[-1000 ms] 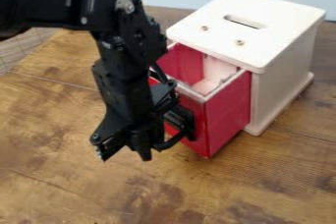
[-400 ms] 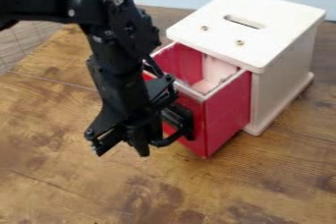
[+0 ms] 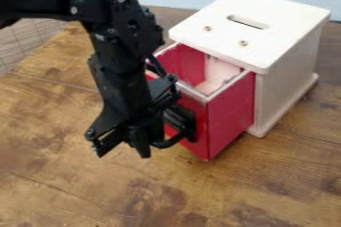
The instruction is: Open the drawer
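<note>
The red drawer (image 3: pixel 221 112) stands pulled partway out of the cream-white cabinet (image 3: pixel 276 64), its red and pale pink inside showing at the top. A black loop handle (image 3: pixel 177 126) hangs on the drawer's front. My black gripper (image 3: pixel 123 147) points straight down just left of the drawer front, beside the handle. Its fingers are shut and seem to pinch the loop's left side, though the arm's own body hides the contact.
The cabinet has a slot (image 3: pixel 248 21) and two small screws on top. All of it rests on a worn wooden table (image 3: pixel 54 186). A pale wall rises behind the table's far edge.
The arm shifted slightly to the left a second ago. Since then it has held still, and the drawer stays out by the same amount.
</note>
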Controlling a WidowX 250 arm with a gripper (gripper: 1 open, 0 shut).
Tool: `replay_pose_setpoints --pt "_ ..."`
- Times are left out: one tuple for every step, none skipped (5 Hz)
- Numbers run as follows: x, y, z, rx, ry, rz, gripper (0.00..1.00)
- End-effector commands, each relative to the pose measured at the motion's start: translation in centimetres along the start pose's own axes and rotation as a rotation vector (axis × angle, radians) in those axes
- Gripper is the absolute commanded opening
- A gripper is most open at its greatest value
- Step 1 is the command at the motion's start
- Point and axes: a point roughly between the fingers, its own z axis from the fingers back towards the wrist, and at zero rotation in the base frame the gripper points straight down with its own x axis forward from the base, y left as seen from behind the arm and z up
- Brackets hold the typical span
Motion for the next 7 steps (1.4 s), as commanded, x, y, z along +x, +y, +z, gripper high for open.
replay_pose_setpoints --pt "-0.3 1.9 3.8 0.004 -0.036 0.021 0.0" --pt "-0.4 1.2 3.9 0.011 -0.04 0.017 0.0" --pt "-0.7 0.5 4.1 0.014 -0.041 0.003 0.0" --pt "-1.0 -0.2 4.2 0.017 -0.04 -0.01 0.0" --pt "0.0 0.5 4.3 0.024 -0.041 -0.005 0.0" --pt "0.9 1.2 4.3 0.03 -0.041 -0.004 0.0" --pt "-0.3 1.2 4.7 0.037 -0.043 0.029 0.0"
